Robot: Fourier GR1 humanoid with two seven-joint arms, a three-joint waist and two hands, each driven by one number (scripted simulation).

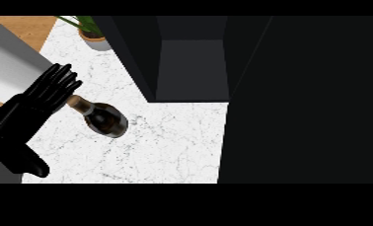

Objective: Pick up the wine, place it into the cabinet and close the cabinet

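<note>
The left robot hand (pixel 36 106), fingers straight, hovers beside the wine (pixel 105 118) standing on the counter (pixel 167 141) near the open cabinet (pixel 191 62).

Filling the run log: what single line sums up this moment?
left hand: open, beside neck | dark glass wine bottle: on white marble counter | dark cabinet: open

Wine bottle (pixel 104 118) upright; left hand (pixel 45 92) beside it.
</note>
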